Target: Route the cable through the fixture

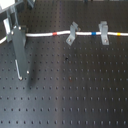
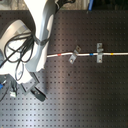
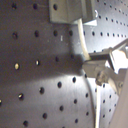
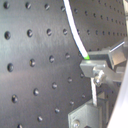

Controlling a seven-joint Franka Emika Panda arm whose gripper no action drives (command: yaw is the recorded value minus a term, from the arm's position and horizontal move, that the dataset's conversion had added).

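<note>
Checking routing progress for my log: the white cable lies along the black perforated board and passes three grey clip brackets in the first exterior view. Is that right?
Yes: three clip brackets show on the cable in the first exterior view. The cable does lie along the perforated board.

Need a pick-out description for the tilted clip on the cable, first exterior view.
On the black perforated board, follow the white cable running across the far side. Two grey clips sit on it to the right of the gripper; take the fixture nearer the first exterior view's left, just past the red band. It leans askew, while the other clip, by the blue band, stands nearly straight.
</note>
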